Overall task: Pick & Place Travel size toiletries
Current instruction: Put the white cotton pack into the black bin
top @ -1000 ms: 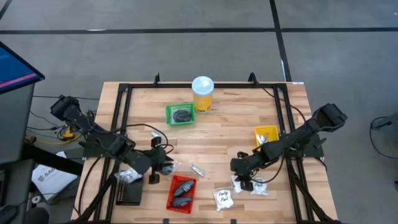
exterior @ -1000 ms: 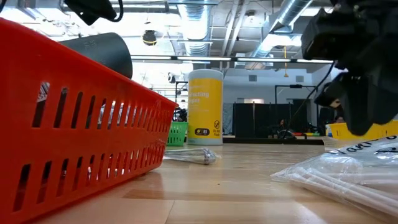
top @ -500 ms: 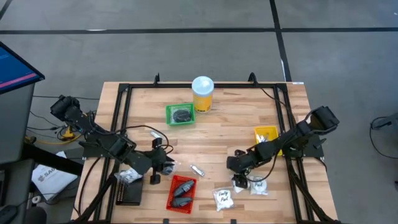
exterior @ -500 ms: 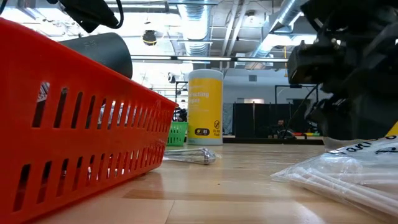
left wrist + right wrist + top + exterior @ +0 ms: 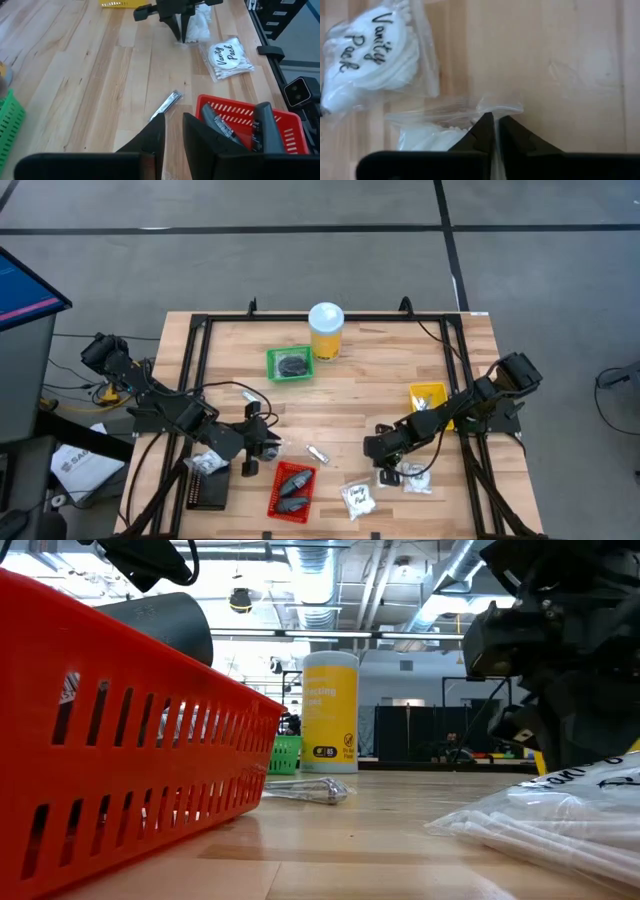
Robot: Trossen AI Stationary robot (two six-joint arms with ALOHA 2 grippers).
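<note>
My right gripper [image 5: 386, 467] points steeply down at the table's near right, shut on a clear bag of white stuff [image 5: 435, 135]. Beside it lie a second white bag [image 5: 416, 478] and the bag marked "Vanity Pack" [image 5: 358, 497]. A thin silvery tube [image 5: 317, 454] lies flat on the wood at mid-table. My left gripper [image 5: 173, 127] hovers above the table left of the tube, its fingers a narrow gap apart with nothing between them. The red tray [image 5: 291, 490] holds dark bottles [image 5: 262, 130]. My right gripper pinches the clear bag's plastic edge [image 5: 496, 107] between its two fingers [image 5: 481, 131]. They come from above, slanting steeply down. The bag's white filling lies on the table; how many layers are caught, I cannot tell.
A green tray [image 5: 290, 363] and a tall yellow jar [image 5: 326, 330] stand at the far middle. A yellow tray [image 5: 428, 397] sits at the right. A black tray [image 5: 205, 492] with a white sachet is at the near left. Bare wood lies between the arms.
My right gripper has sunk toward the table and shifted a little toward the left edge, onto the clear bags. In the low view the near clear bag's end has crept slightly sideways.
</note>
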